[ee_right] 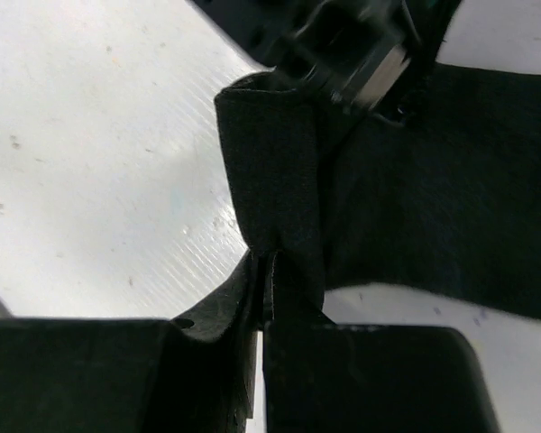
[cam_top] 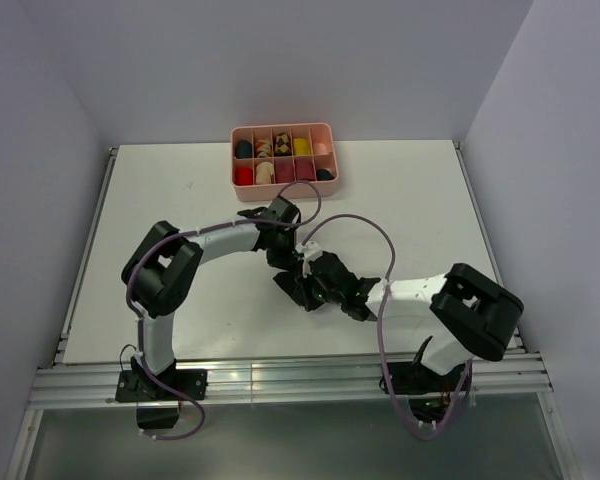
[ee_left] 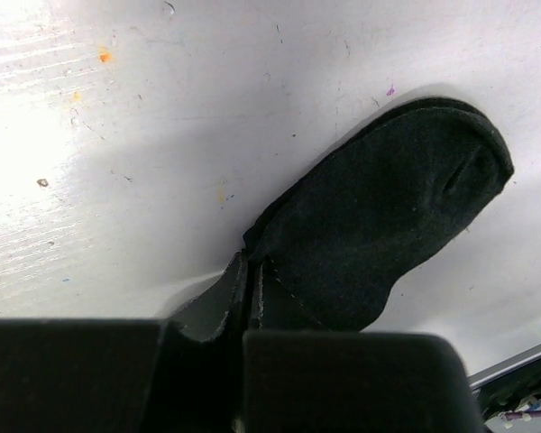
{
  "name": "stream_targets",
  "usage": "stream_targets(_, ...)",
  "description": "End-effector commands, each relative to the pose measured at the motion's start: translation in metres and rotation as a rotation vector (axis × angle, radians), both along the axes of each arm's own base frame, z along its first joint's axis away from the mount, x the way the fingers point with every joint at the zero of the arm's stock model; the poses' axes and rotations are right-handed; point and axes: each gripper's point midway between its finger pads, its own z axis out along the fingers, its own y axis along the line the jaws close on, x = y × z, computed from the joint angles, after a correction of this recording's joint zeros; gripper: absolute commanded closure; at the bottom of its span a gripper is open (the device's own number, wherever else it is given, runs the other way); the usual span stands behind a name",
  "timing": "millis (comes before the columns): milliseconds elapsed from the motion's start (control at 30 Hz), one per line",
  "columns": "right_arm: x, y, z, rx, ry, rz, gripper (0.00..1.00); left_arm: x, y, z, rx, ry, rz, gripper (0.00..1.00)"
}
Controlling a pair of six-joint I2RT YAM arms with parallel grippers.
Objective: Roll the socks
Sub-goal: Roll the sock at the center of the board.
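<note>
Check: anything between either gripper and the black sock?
Nothing visible. The left gripper and the right gripper are both shut on the black sock, each pinching its fabric on the table. The pink tray sits apart at the far edge.

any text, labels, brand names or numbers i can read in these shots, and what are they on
None: no readable text in any view.
black sock: plain fabric, no label or logo showing.
pink tray: no print visible, though it is too small in the top view to rule out fine marks.
table: only specks and scratches, no writing.
</note>
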Motion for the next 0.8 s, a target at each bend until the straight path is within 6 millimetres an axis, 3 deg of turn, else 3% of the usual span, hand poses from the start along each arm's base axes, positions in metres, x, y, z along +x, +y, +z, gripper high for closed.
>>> stream_targets(0,-0.024,0.008,-0.017,0.076,0.174,0.108,1.0,0.017,0.018,-0.012,0.057,-0.068,0.043,0.96)
stream_targets(100,-0.025,0.011,-0.026,0.118,0.268,0.146,1.0,0.019,0.016,-0.009,0.04,-0.083,0.046,0.93)
stream_targets(300,-0.023,0.004,-0.033,0.188,0.365,0.114,1.0,0.039,0.013,0.025,-0.027,-0.148,0.12,0.77)
stream_targets(433,-0.017,-0.003,-0.034,0.23,0.405,0.076,1.0,0.059,0.03,0.046,-0.051,-0.192,0.242,0.76)
stream_targets(567,-0.014,-0.005,-0.032,0.265,0.455,0.058,1.0,0.063,0.039,0.044,-0.058,-0.172,0.277,0.73)
stream_targets(667,-0.01,-0.006,-0.034,0.266,0.484,0.037,1.0,0.061,0.046,0.053,-0.068,-0.177,0.304,0.63)
stream_targets(700,-0.009,-0.006,-0.034,0.271,0.492,0.032,1.0,0.061,0.049,0.057,-0.063,-0.186,0.327,0.54)
stream_targets(767,-0.007,-0.009,-0.037,0.282,0.525,0.007,1.0,0.051,0.061,0.067,-0.048,-0.186,0.357,0.46)
